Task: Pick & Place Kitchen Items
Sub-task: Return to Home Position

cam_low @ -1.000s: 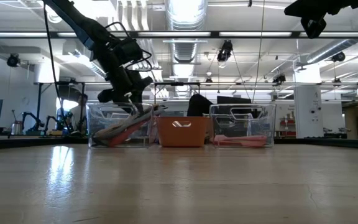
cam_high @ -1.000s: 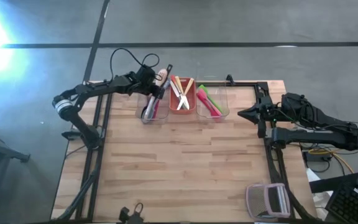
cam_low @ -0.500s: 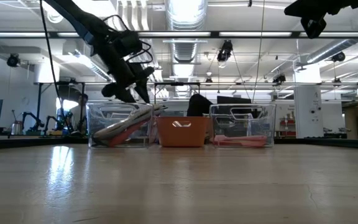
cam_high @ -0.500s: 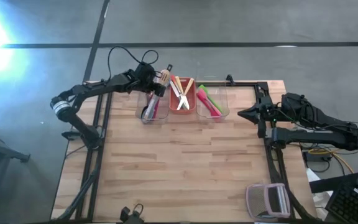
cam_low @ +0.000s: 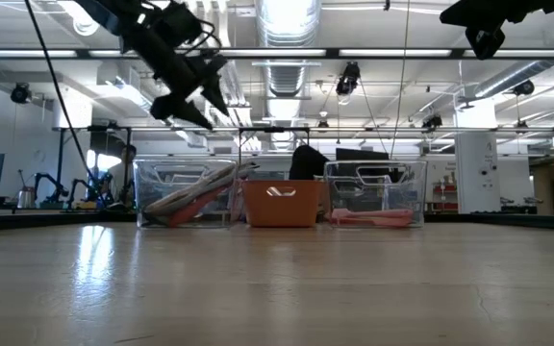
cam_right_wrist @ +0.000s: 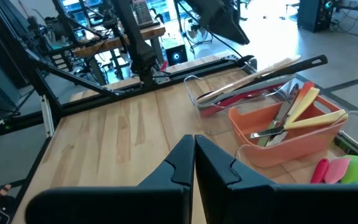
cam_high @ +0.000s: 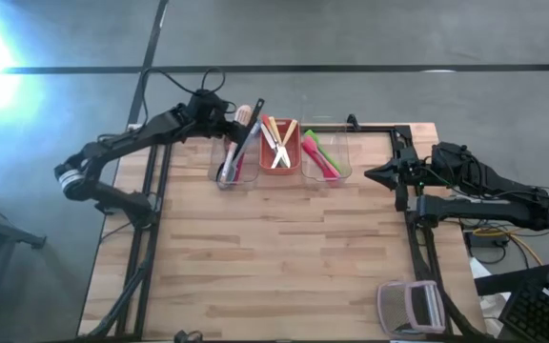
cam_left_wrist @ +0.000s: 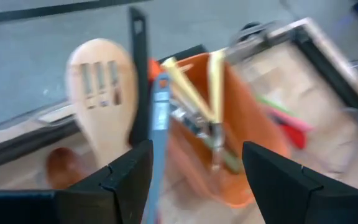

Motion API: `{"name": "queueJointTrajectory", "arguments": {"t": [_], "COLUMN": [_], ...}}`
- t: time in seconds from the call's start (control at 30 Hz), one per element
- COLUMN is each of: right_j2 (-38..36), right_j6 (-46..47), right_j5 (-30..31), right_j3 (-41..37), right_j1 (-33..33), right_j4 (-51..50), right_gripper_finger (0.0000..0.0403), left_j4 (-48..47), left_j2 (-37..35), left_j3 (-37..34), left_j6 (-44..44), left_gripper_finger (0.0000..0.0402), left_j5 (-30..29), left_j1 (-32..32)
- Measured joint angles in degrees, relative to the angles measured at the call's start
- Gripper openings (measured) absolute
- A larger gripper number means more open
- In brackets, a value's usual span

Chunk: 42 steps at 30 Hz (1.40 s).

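Pale slotted wooden spatula [cam_left_wrist: 98, 118] lies propped in the left clear plastic bin [cam_low: 157, 173] at the far edge of the wooden table [cam_high: 284, 257]. It sits among grey and black handles, its head jutting past the bin's far rim. Its three slots are readable only in the left wrist view. Only the low view shows height: left claw [cam_low: 192, 94] hangs above that bin, fingers spread wide, empty. Right claw [cam_high: 370, 174] sits at the right table edge, fingers pressed together, holding nothing.
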Motion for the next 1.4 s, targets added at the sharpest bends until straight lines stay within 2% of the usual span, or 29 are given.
{"name": "queueJointTrajectory", "arguments": {"t": [0.4, 0.5, 0.6, 0.7, 0.93, 1.03, 1.13, 1.23, 1.4], "right_j2": [0.0, 0.0, 0.0, 0.0, 0.0, 0.0, 0.0, 0.0, 0.0], "right_j6": [0.0, 0.0, 0.0, 0.0, 0.0, 0.0, 0.0, 0.0, 0.0], "right_j5": [0.0, 0.0, 0.0, 0.0, 0.0, 0.0, 0.0, 0.0, 0.0], "right_j3": [0.0, 0.0, 0.0, 0.0, 0.0, 0.0, 0.0, 0.0, 0.0], "right_j1": [0.0, 0.0, 0.0, 0.0, 0.0, 0.0, 0.0, 0.0, 0.0], "right_j4": [0.0, 0.0, 0.0, 0.0, 0.0, 0.0, 0.0, 0.0, 0.0], "right_gripper_finger": [0.0008, 0.0008, 0.0008, 0.0008, 0.0008, 0.0008, 0.0008, 0.0008, 0.0008], "left_j4": [8.0, 7.1, 8.3, 9.4, 15.0, 15.2, 15.8, 20.6, 34.8], "left_j2": [-3.9, -4.5, -6.1, -7.4, -10.9, -11.6, -12.7, -14.3, -20.0], "left_j3": [0.0, 0.0, -0.1, -0.1, -0.1, -0.2, -1.4, -5.5, -18.5], "left_j6": [-3.2, -2.7, 1.2, 6.5, 22.9, 26.5, 28.5, 28.8, 28.8], "left_gripper_finger": [0.0245, 0.0246, 0.0247, 0.0246, 0.0247, 0.0247, 0.0247, 0.0247, 0.0247], "left_j5": [8.2, 10.8, 15.0, 16.9, 16.5, 15.4, 12.0, 9.9, 9.9], "left_j1": [-6.4, -6.7, -7.5, -10.9, -22.9, -27.2, -30.6, -32.6, -33.7]}}
